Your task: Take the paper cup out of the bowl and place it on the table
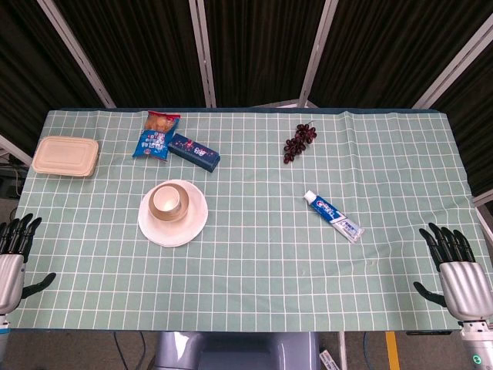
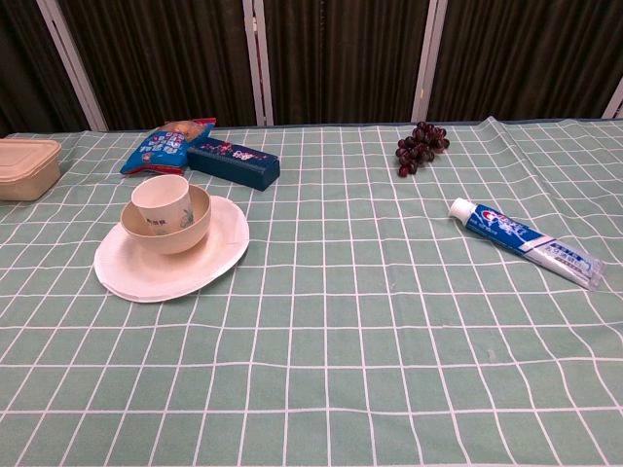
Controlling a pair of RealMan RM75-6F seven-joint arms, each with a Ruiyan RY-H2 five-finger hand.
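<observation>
White paper cup (image 2: 162, 203) with a faint greenish print on its side sits upright inside the beige bowl (image 2: 171, 223), rim poking above the bowl's edge. From the head view you look straight down into the cup (image 1: 167, 200): pale, round, nothing visible inside. The bowl stands on a white plate (image 2: 214, 255), set toward the plate's far-left part, on the left half of the green checked tablecloth (image 2: 370, 331).

Your 2 hands are both raised at the near table edge, well apart from the cup. Left hand (image 1: 13, 254) is at the near-left corner, fingers spread and pointing forward, thumb out to the side, holding nothing. Right hand (image 1: 456, 266) is at the near-right corner, same pose: fingers splayed, nothing in it. Neither shows in the chest view.

Other items on the cloth:
- Beige lidded food box (image 1: 65, 156), far left.
- Blue snack bag (image 1: 156, 136) and dark blue carton (image 1: 194, 151) side by side behind the plate, about touching.
- Bunch of dark grapes (image 1: 299, 142), far centre-right.
- Toothpaste tube (image 1: 333, 216) lying diagonal, right of centre, cap toward the far side.
</observation>
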